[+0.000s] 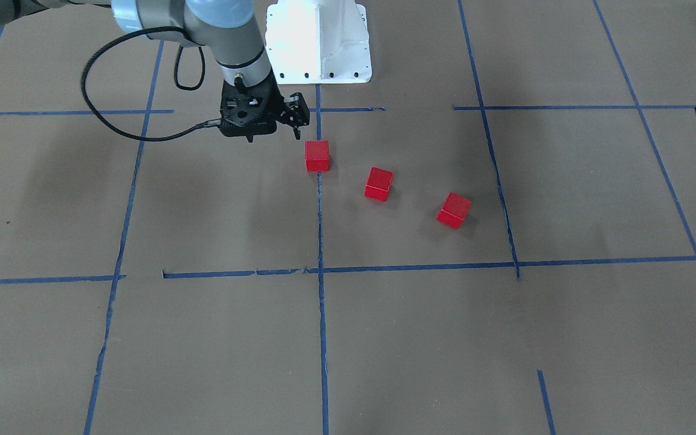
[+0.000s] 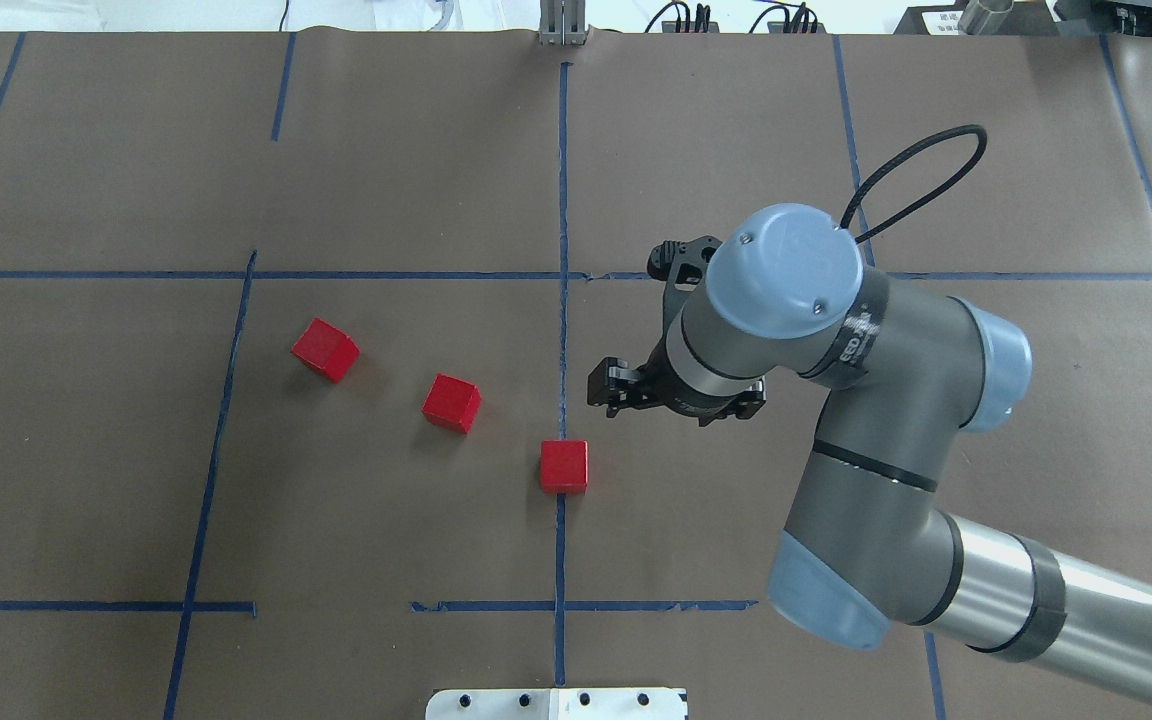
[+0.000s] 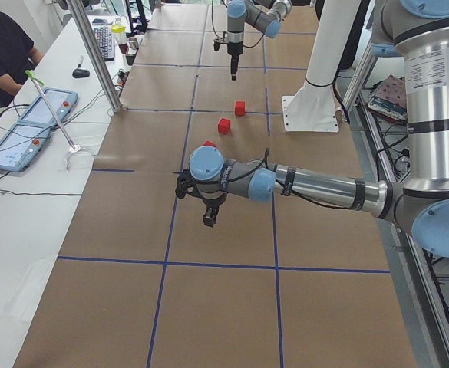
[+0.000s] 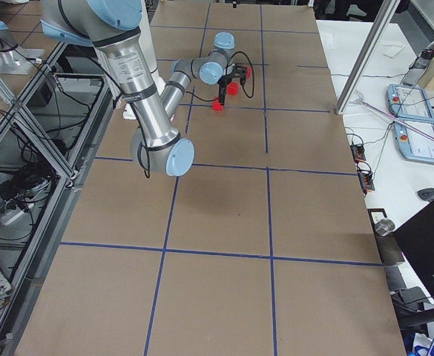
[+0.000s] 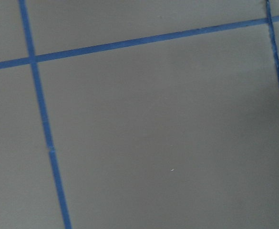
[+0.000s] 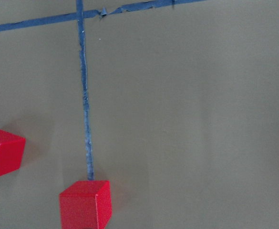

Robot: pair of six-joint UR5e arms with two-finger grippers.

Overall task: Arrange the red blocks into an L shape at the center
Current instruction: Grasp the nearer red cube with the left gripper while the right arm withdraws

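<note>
Across the middle of the brown-paper bench [image 2: 386,540] you've got 3 small matte bright red cubes in a loose diagonal row, none touching. The nearest cube [image 2: 564,466] sits right on the vertical blue tape line [image 2: 562,340]. The middle cube [image 2: 452,403] and outer cube [image 2: 325,350] lie on the robot's left of that line, each well apart from the next. No L shape yet.

Your right end effector [image 1: 272,136] hangs just beside the nearest cube, on the robot's right of the line. It's released, jaws spread, holding nothing. The right wrist view shows 2 cubes, 1 on the tape.

Your left end effector [image 3: 207,218] is well off on the robot's left, over bare paper. It's released.

1 person in a dark top [image 3: 1,50] sits at the edge of the left side view.
</note>
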